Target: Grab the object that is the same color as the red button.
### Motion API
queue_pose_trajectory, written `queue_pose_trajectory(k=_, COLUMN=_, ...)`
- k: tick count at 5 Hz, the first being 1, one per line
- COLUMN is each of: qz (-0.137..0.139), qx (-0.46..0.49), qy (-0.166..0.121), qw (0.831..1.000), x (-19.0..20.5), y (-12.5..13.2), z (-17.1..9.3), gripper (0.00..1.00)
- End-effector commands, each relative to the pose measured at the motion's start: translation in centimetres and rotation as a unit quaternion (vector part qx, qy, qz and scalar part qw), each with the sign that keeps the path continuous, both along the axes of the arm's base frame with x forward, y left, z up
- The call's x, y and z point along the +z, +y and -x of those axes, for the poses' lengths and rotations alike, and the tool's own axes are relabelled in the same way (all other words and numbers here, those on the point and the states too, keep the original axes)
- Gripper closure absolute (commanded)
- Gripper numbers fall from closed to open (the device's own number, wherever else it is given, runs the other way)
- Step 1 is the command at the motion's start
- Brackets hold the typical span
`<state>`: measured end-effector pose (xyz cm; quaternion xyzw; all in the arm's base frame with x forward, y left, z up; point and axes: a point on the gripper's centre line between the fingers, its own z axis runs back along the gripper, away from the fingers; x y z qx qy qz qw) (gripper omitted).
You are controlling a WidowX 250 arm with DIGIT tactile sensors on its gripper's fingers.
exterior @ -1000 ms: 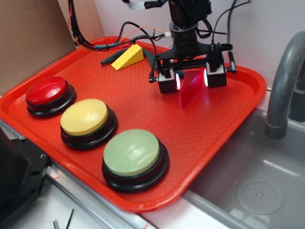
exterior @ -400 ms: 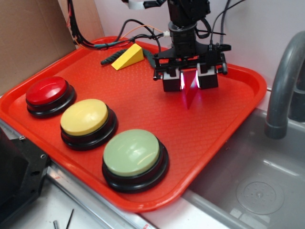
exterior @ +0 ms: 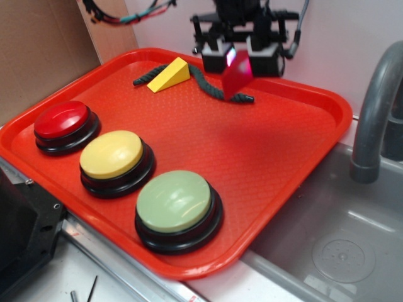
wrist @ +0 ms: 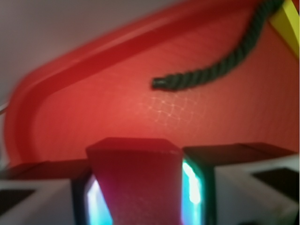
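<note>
Now end effector clenched on red wedge block, matte, smooth, held above tray.

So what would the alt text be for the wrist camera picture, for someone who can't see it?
A blurry close-up from the claw itself: it is shut on a red wedge, pinched between two glowing pads. Beyond lies a red tray with a dark rope on it and a yellow wedge at the upper right edge.

no readable text, label, brand or number shows anywhere (the wrist view is blurred).
</note>
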<state>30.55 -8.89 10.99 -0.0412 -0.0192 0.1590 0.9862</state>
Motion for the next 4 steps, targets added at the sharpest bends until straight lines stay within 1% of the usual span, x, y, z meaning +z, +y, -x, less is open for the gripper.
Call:
queue_pose_trajectory(k=1, qz=0.012, qx=-0.146, qy=-0.039, qw=0.988, x=10.4, y=2.0, z=1.3, gripper=1.00)
queue_pose_trajectory(k=2, qz=-0.001, qx=-0.159, qy=-0.055, qw=0.986, x=12.5, y=2.5, z=2.6, gripper=1.00)
queue_pose_trajectory(k=3, qz=-0.013, qx=-0.172, qy=-0.067, qw=0.983, x=13.5, y=2.8, z=3.6, gripper=1.00)
queue_pose_trajectory(k=4, qz=-0.035, qx=-0.159, qy=-0.009, qw=0.987, x=11.7, y=3.2, z=2.6, gripper=1.00)
